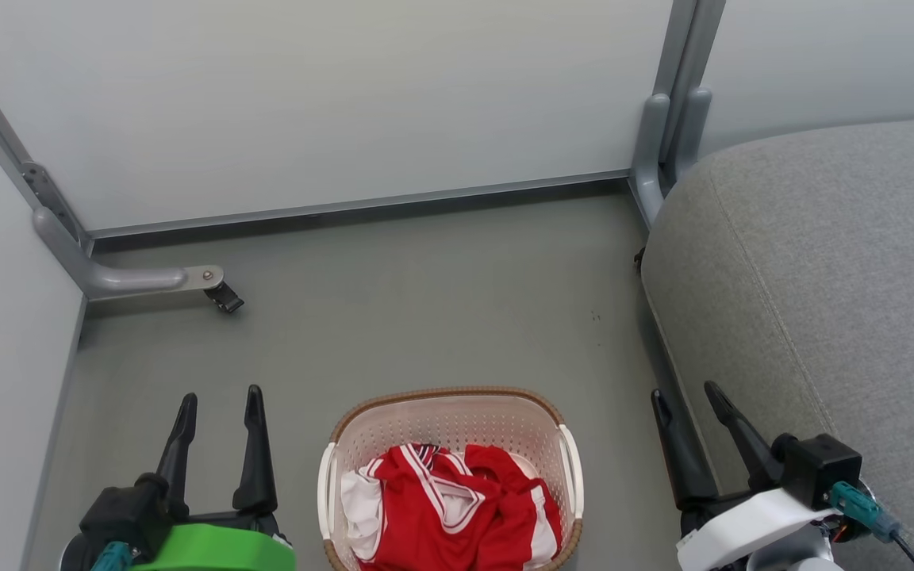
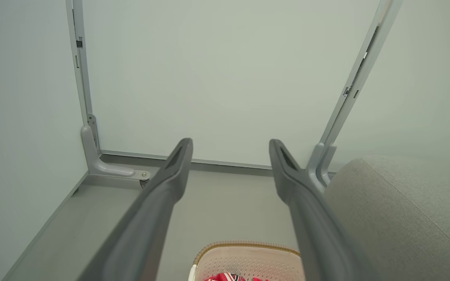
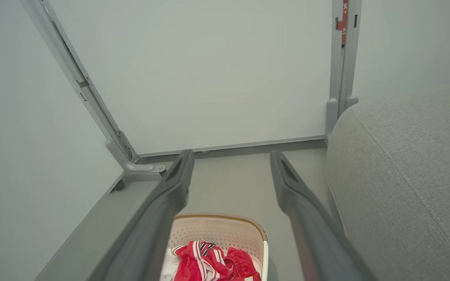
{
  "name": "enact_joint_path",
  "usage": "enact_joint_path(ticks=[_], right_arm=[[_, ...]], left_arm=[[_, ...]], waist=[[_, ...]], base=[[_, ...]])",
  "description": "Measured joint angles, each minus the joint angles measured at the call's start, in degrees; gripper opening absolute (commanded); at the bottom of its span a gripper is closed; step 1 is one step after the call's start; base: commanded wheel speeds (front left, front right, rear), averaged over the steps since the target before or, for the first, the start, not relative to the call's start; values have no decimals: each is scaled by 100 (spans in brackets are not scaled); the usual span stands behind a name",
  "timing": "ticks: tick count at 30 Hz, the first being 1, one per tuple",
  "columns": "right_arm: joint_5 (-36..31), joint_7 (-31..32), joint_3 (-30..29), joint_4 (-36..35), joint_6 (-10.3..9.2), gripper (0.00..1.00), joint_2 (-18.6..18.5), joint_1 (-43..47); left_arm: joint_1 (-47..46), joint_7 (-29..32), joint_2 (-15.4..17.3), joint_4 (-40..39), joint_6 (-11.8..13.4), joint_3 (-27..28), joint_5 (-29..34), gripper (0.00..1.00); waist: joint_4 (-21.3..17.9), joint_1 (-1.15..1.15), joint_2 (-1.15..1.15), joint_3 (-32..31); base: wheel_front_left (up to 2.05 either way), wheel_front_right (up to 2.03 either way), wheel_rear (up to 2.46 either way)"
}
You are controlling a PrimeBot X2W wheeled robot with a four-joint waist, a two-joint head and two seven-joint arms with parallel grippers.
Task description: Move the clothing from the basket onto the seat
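Clothing [image 1: 457, 507] crumpled in basket [image 1: 449, 392] on floor [image 1: 425, 301], between both hands, touching neither. Left hand [image 1: 220, 394] left of basket, released, fingers spread, empty. Right hand [image 1: 685, 391] right of basket, by seat [image 1: 822, 262] edge, released, empty. Heap spreads side to side across basket; no clear pointing direction. Seat right of basket, apart.

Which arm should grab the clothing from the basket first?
Right, probably. Both the left gripper and right gripper hang open beside the basket, but the right one is next to the seat, so carrying the clothing across looks shorter.
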Motion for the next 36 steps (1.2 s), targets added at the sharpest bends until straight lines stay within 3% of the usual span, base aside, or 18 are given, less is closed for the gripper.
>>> enact_joint_path(ticks=[26, 36], right_arm=[[-1011, -292, 166, -120, 0, 100, -10, 67], [-1148, -328, 218, -130, 0, 100, -12, 73]], left_arm=[[151, -292, 9, -4, -60, -165, 1156, 100], [170, -336, 10, 23, -85, -207, 1308, 100]], waist=[[7, 0, 0, -38], [-18, 0, 0, -34]], base=[[0, 0, 0], [0, 0, 0]])
